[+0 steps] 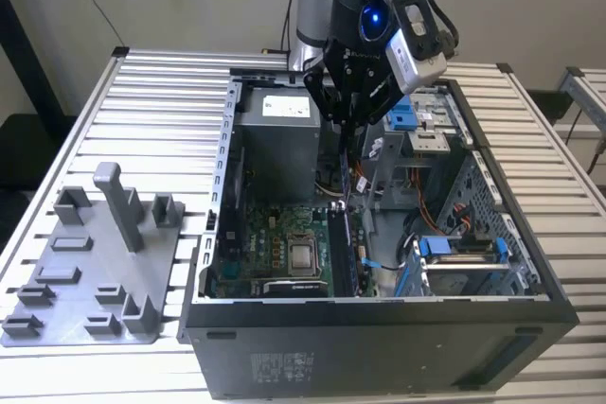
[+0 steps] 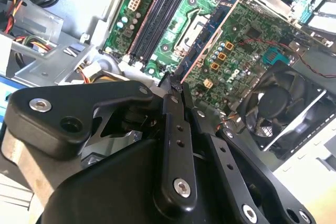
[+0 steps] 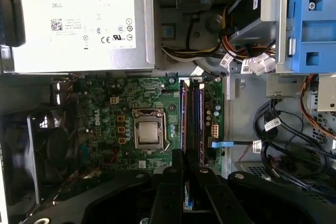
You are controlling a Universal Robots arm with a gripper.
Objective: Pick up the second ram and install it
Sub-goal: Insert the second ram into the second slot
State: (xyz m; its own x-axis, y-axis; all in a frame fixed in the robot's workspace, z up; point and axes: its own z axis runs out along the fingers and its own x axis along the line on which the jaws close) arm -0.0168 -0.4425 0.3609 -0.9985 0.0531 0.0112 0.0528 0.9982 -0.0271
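My gripper (image 1: 344, 130) hangs over the open computer case (image 1: 379, 328), shut on the second ram (image 1: 344, 172). The ram is a thin dark stick that points down toward the motherboard (image 1: 275, 253). In the second wrist view the fingers (image 2: 173, 129) are pressed together. The ram (image 2: 210, 38) runs out from them edge-on, as a narrow coppery line across the green board. Below it lie the long dark memory slots (image 1: 343, 251), beside the processor socket (image 1: 303, 254). In the first wrist view the slots (image 3: 191, 114) are in line with my gripper (image 3: 185, 156). The ram's lower end is still above the slots.
A grey power-supply box (image 1: 279, 134) stands at the back of the case. Blue drive brackets (image 1: 454, 248) and cable bundles (image 3: 278, 124) crowd the exterior view's right side. A black fan (image 2: 283, 103) sits by the board. A grey fixture tray (image 1: 85, 272) with upright posts lies on the slatted table.
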